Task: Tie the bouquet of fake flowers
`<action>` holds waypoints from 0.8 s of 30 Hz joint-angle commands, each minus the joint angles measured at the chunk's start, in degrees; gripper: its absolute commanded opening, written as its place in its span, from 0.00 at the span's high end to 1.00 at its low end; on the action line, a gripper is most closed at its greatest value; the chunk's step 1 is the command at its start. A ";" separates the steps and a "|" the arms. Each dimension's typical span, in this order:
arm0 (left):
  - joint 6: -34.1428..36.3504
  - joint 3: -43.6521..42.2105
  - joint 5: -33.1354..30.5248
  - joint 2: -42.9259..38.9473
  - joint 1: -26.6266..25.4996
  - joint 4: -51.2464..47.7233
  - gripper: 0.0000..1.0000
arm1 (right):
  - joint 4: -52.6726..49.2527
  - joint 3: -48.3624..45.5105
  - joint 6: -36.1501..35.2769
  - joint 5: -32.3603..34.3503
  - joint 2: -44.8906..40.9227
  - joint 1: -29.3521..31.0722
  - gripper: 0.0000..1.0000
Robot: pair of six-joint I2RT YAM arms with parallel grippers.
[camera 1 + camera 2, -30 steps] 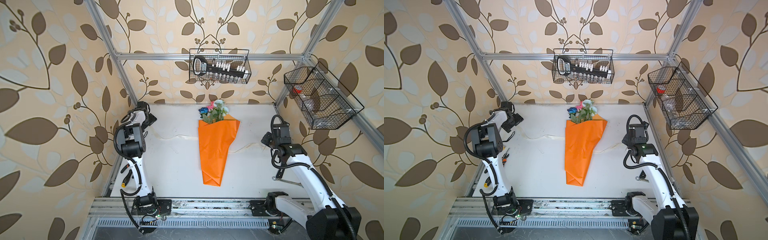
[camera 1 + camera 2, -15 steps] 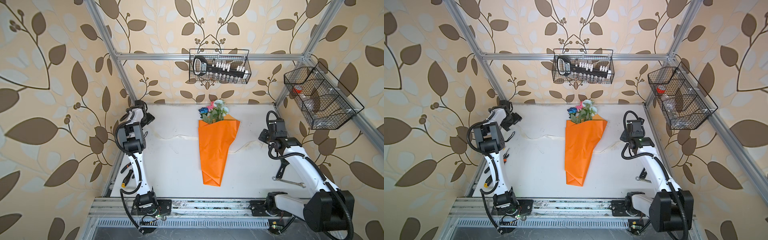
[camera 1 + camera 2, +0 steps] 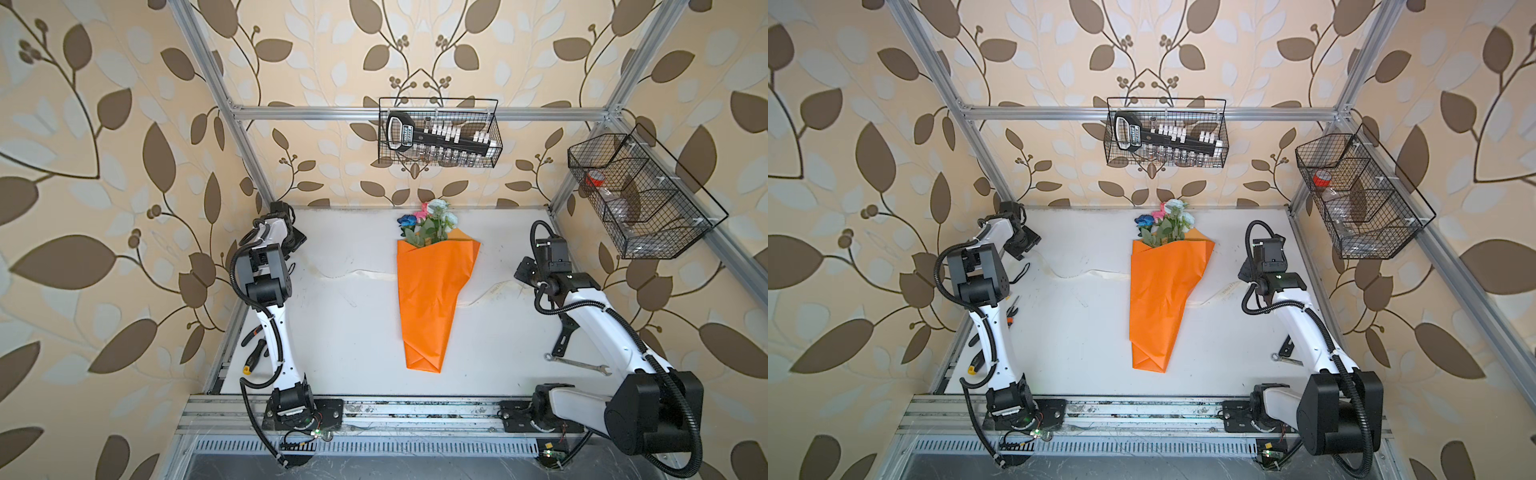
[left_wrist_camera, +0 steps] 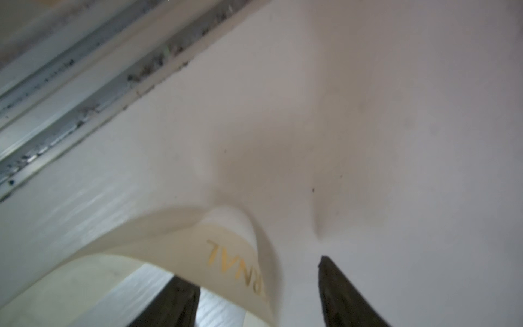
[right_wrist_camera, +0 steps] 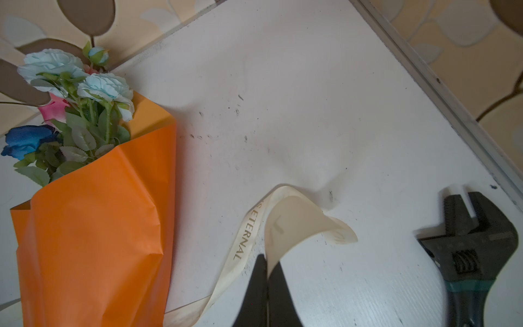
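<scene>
The bouquet of fake flowers (image 3: 432, 291) (image 3: 1163, 291) lies mid-table in both top views, orange paper wrapped round it, blooms toward the back wall; the right wrist view shows it too (image 5: 93, 226). A cream ribbon (image 3: 361, 273) (image 3: 1096, 274) runs under it and out to both sides. My left gripper (image 3: 296, 243) (image 3: 1027, 243) is at the table's far left; its jaws stand apart around a curl of ribbon (image 4: 232, 254), gripper (image 4: 252, 269). My right gripper (image 3: 521, 272) (image 3: 1246, 272) (image 5: 268, 260) is shut on the other ribbon end (image 5: 294, 220), raised off the table.
A black adjustable wrench (image 5: 469, 243) (image 3: 561, 332) and a flat spanner (image 3: 577, 365) lie by the right arm. Hand tools (image 3: 255, 353) sit along the left edge. Wire baskets hang on the back wall (image 3: 438, 133) and the right wall (image 3: 640, 195). An aluminium rail (image 4: 70, 93) borders the table.
My right gripper has shifted a little toward the bouquet, still holding its ribbon end. The left jaws have narrowed around the ribbon at the far left.
</scene>
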 commanded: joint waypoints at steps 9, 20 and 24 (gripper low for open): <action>2.17 -1.94 6.01 -2.54 -1.12 5.11 1.00 | -0.13 5.72 -1.15 -1.45 0.96 -0.76 1.00; 9.88 -27.03 8.12 -35.53 -12.41 17.93 1.00 | -2.30 20.39 -7.05 -8.20 2.03 9.03 1.00; 12.87 -34.11 7.90 -45.33 -19.72 21.95 1.00 | -2.59 28.98 -8.42 -9.67 5.84 15.76 1.00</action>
